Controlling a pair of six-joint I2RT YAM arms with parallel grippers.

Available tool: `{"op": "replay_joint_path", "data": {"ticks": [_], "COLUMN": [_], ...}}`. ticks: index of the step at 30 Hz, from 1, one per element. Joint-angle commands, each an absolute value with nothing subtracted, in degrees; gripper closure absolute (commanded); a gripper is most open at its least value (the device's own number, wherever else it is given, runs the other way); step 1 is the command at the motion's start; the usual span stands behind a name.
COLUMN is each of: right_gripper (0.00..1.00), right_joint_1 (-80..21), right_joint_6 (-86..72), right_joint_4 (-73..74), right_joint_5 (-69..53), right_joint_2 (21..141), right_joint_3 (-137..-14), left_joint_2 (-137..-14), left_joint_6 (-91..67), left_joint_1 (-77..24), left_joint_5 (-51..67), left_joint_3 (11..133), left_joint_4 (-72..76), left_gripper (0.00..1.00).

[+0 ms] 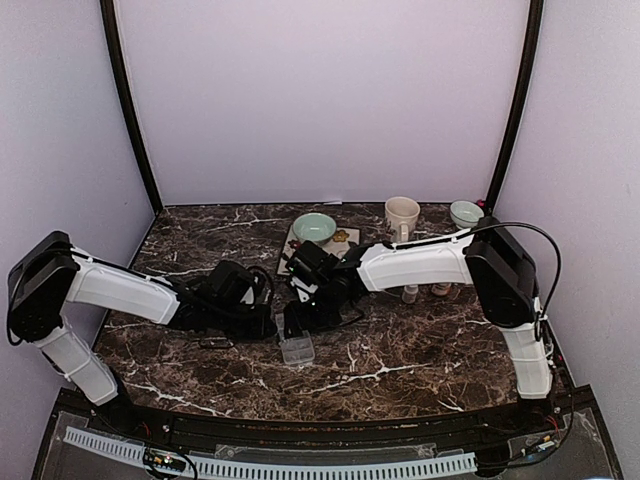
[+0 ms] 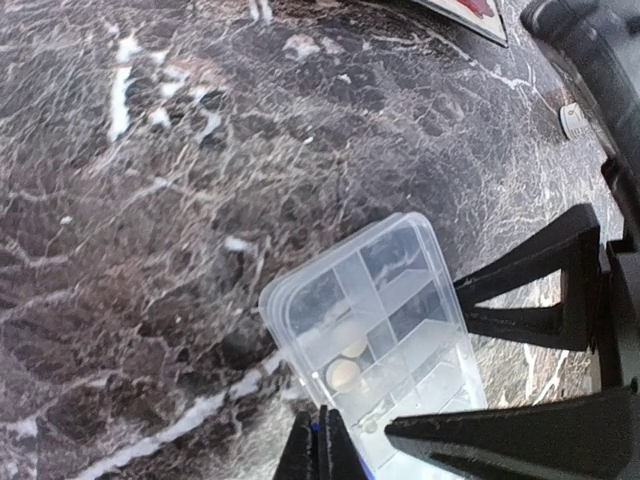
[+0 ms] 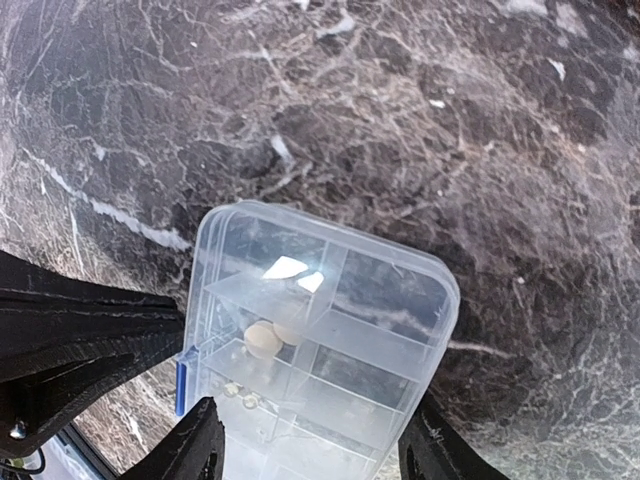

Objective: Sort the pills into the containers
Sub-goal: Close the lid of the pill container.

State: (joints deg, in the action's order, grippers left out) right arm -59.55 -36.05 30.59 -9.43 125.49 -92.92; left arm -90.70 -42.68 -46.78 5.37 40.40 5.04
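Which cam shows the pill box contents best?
Right wrist: the pill box is in the lower middle of the frame, compartments and pale pills distinct. Left wrist shows it partly cut off at the frame edge. Top external shows only a small clear rectangle.

Layout around the pill box (image 1: 297, 349)

Pill box lies on the table (image 1: 400, 360), two pills (image 3: 263, 340) in one compartment. Behind it a tray (image 1: 287, 255) carrying a bowl (image 1: 314, 228); behind and right, a mug (image 1: 402, 216), then another bowl (image 1: 465, 213).
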Motion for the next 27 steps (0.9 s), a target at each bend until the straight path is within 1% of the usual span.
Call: {"op": "replay_joint_path", "data": {"ticks": [1, 13, 21, 27], "right_gripper": [0.41, 0.41, 0.41, 0.41], "right_joint_1": [-60.46, -60.47, -60.42, -60.47], "right_joint_6": [-35.72, -35.38, -35.32, -35.20], "right_joint_4": [33.88, 34.45, 34.35, 34.39], "right_joint_5": [-8.94, -9.20, -9.42, -9.57], "right_joint_2": [132.73, 133.24, 133.24, 133.24], "right_joint_3": [-88.85, -89.96, -90.30, -90.37], "left_joint_2": [-87.14, -82.99, -86.35, -90.88], "left_joint_6": [-42.74, -43.18, -42.73, -43.13], "left_joint_1": [-46.76, -46.76, -46.85, -47.02], "left_joint_5": [6.28, 7.97, 13.11, 13.86], "left_joint_3": [38.41, 34.59, 34.99, 35.79], "left_joint_4": [3.44, 2.14, 4.72, 6.51], "left_gripper": [1.00, 1.00, 1.00, 1.00]}}
